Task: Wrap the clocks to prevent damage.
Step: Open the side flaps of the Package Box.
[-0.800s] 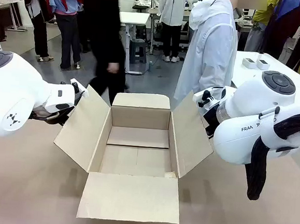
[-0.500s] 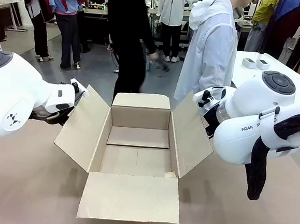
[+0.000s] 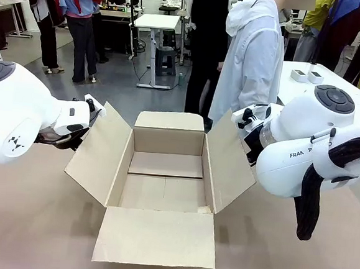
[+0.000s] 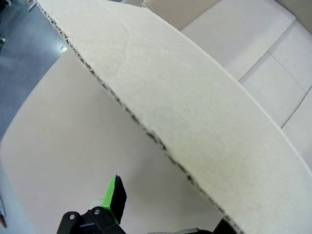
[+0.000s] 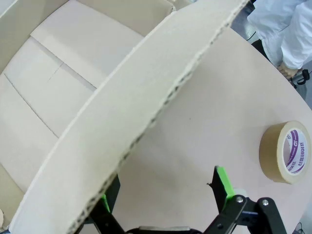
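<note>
The clocks are out of view. An open brown cardboard box (image 3: 164,171) stands empty in the middle of the table, its flaps spread outward. My left arm (image 3: 19,119) reaches to the box's left flap (image 3: 97,153). In the left wrist view my left gripper (image 4: 170,214) is open and is on that flap's outer side; one green-padded finger (image 4: 115,195) shows, the other is hidden behind the cardboard. My right arm (image 3: 303,150) reaches to the right flap (image 3: 228,160). My right gripper (image 5: 163,195) is open too, with both fingers on the flap's outer side.
A roll of brown tape (image 5: 285,151) lies flat on the table outside the right flap. A person in a white coat (image 3: 254,59) stands at the far side. The front flap (image 3: 156,235) lies flat toward me.
A person in dark clothes in the background has walked from left to right. The arms, the grippers and the box have not moved.
</note>
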{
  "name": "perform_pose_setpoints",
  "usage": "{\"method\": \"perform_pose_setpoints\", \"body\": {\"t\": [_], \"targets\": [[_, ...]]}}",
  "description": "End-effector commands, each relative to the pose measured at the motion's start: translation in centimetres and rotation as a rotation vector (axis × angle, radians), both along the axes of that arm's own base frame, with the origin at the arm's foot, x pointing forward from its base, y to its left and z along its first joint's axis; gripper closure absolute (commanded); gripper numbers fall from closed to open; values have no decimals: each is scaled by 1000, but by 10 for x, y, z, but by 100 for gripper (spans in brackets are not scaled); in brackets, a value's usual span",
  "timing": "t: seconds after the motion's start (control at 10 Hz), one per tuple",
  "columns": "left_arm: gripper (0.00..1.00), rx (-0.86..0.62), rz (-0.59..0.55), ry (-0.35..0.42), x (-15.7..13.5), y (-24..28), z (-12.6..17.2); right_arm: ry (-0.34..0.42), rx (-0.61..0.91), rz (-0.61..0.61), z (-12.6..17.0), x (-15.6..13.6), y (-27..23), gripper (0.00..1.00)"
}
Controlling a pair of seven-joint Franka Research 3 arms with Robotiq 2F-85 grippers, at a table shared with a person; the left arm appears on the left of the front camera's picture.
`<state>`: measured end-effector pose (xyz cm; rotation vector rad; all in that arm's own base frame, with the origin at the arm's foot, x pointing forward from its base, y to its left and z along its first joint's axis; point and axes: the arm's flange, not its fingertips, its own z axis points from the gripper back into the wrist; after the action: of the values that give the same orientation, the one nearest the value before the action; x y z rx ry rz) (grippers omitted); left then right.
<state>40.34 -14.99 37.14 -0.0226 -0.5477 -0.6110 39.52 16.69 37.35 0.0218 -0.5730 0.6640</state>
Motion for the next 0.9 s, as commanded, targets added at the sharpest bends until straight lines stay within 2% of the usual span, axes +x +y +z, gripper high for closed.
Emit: {"method": "perform_pose_setpoints", "body": {"t": [0.0, 0.6, 0.7, 0.8], "targets": [[0, 0, 0, 0, 0, 0, 0, 0, 0, 0, 0, 0, 0, 0], [0, 0, 0, 0, 0, 0, 0, 0, 0, 0, 0, 0, 0, 0], [0, 3, -51, 20, 1, 8, 4, 0, 0, 0, 0, 0, 0, 0], [0, -22, -43, 56, 4, 23, 10, -12, 2, -22, 13, 1, -10, 0]]}}
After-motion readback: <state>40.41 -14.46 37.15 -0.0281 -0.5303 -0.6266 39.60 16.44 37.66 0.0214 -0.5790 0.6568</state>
